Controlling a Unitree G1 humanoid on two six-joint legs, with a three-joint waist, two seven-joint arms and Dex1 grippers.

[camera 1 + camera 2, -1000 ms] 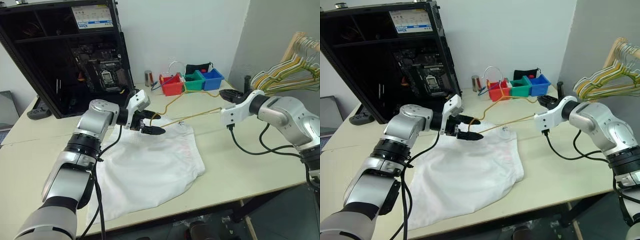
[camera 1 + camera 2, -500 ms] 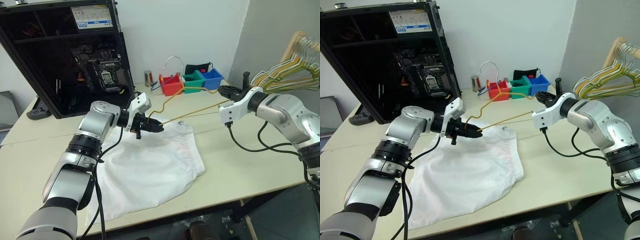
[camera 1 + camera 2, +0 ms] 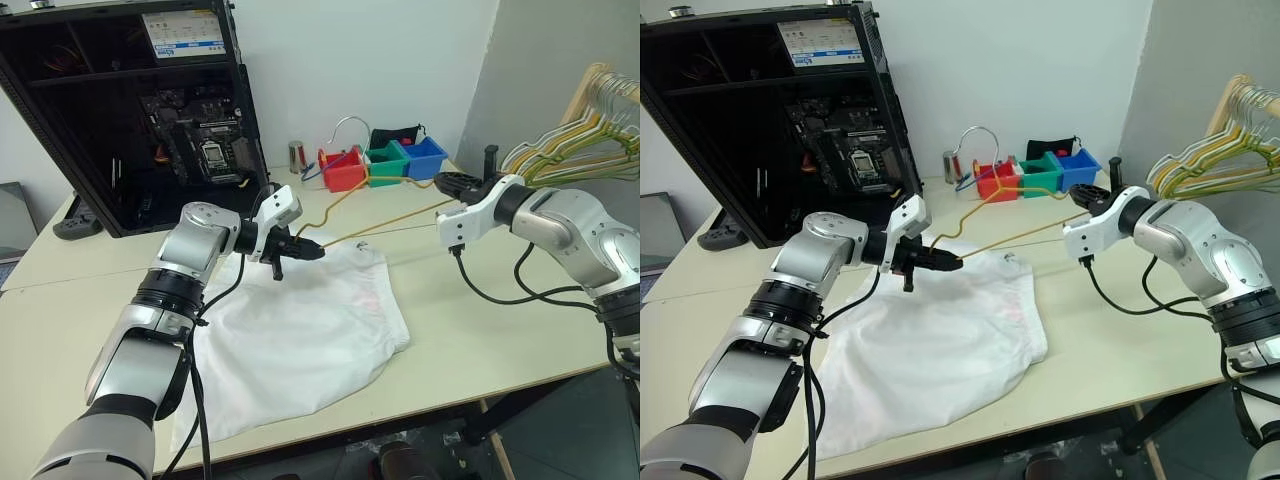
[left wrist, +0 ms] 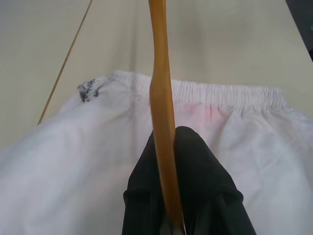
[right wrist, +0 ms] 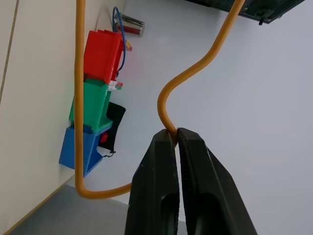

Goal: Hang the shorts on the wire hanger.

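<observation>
The white shorts [image 3: 300, 330] lie spread flat on the table, with the gathered waistband [image 4: 230, 93] at the right side. The wire hanger [image 4: 161, 98] hangs in the air over the waistband, stretched between both arms. My left gripper [image 3: 310, 250] is shut on the hanger's left corner, just above the shorts' far left edge. My right gripper [image 3: 455, 185] is shut on the hanger's wire [image 5: 168, 110] at its right end, clear of the shorts. The hanger's hook [image 3: 343, 122] rises in front of the red bin.
A black open computer case [image 3: 130, 110] stands at the back left. Red [image 3: 343, 172], green [image 3: 388, 162] and blue [image 3: 425, 155] bins and a metal can [image 3: 297, 156] line the back. A wooden rack with several hangers [image 3: 590, 130] stands at the right, beyond the table edge.
My left gripper, open around the hanger's corner a second ago, has shut on it. The hanger's hook has tipped up a little. Both arms have stayed in place.
</observation>
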